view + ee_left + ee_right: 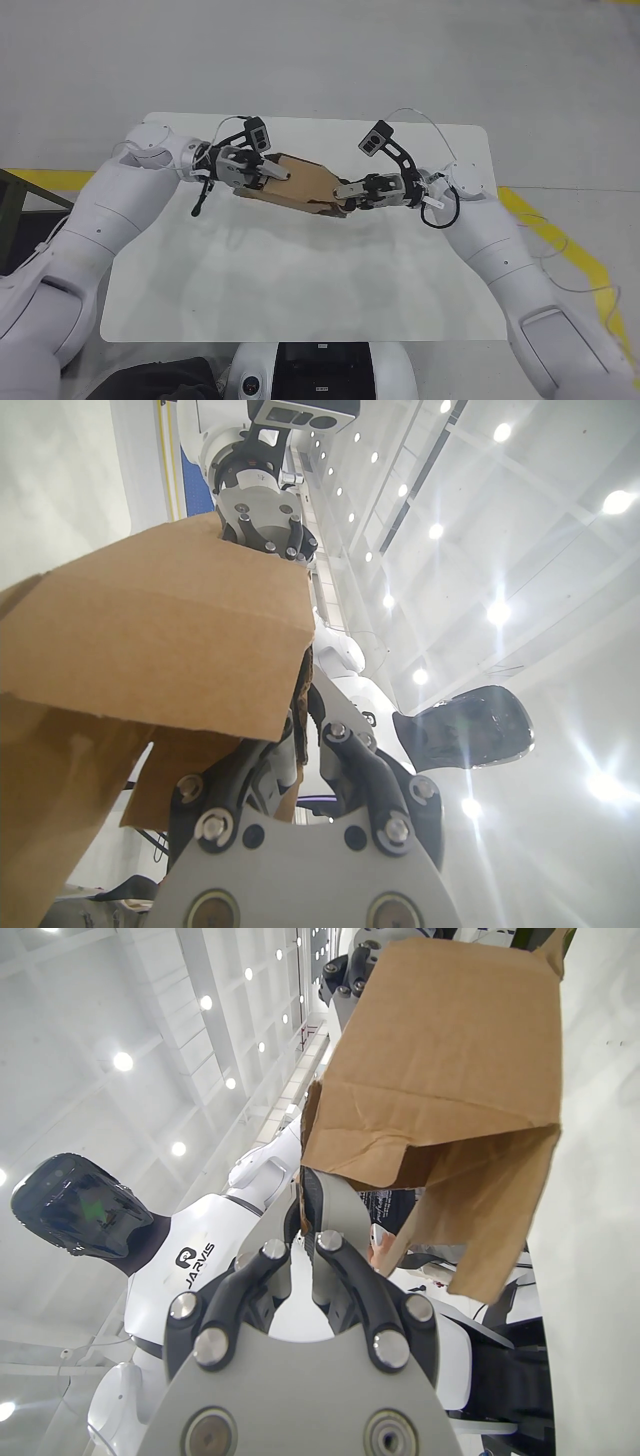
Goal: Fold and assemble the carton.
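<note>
White table (pixel 300 300), smooth, rounded corners. Brown carton (pixel 305 183) sits over its 12 o'clock half, apparently lifted off the surface, with its long axis running 9 to 3 o'clock. At the 9 o'clock end the left claw (pixel 272 173) is pinched narrow on a cardboard edge. At the 3 o'clock end the right claw (pixel 346 190) is pinched the same way, board between the pads.

Progress, my reading: early to middle. The blank looks opened from flat into a loose sleeve, one long crease bent to a corner. End flaps hang free, none tucked, neither end closed. Left to do: square the sleeve, fold the flaps in, lock them.

Material: plain corrugated board, matte, with stiff panels that hinge at the score lines. The panel near the right claw shows wrinkles and a dented fold. Cut edges are slightly ragged.
</note>
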Controlling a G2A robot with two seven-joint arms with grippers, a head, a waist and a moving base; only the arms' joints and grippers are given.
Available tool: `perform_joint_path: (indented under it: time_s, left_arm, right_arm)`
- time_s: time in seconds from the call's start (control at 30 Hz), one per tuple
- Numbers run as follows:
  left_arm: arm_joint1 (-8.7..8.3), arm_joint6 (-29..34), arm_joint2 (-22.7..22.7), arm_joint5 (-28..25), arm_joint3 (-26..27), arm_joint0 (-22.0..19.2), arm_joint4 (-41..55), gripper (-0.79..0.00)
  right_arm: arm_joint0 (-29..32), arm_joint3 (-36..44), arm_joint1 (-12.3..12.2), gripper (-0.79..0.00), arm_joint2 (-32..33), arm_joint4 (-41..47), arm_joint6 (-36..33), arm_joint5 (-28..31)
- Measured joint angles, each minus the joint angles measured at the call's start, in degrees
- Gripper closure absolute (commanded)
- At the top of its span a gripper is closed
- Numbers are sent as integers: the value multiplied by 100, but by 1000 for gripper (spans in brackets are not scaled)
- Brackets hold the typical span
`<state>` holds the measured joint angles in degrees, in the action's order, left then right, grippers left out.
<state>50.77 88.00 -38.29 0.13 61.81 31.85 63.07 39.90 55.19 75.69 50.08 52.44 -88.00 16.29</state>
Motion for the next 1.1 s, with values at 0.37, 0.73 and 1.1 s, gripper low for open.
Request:
perform_joint_path:
  time_s: [0.37,0.73,1.1]
  left_arm:
    - [14,0,-74,-292,-184,-4,-401,0]
    - [25,-363,-265,-670,-80,154,-1122,0]
    - [-6,-908,-474,-799,366,432,-1817,0]
  right_arm:
    - [16,-59,15,-785,135,21,0,0]
    - [69,0,30,-785,255,-7,0,0]
    - [89,37,105,-785,381,102,12,12]
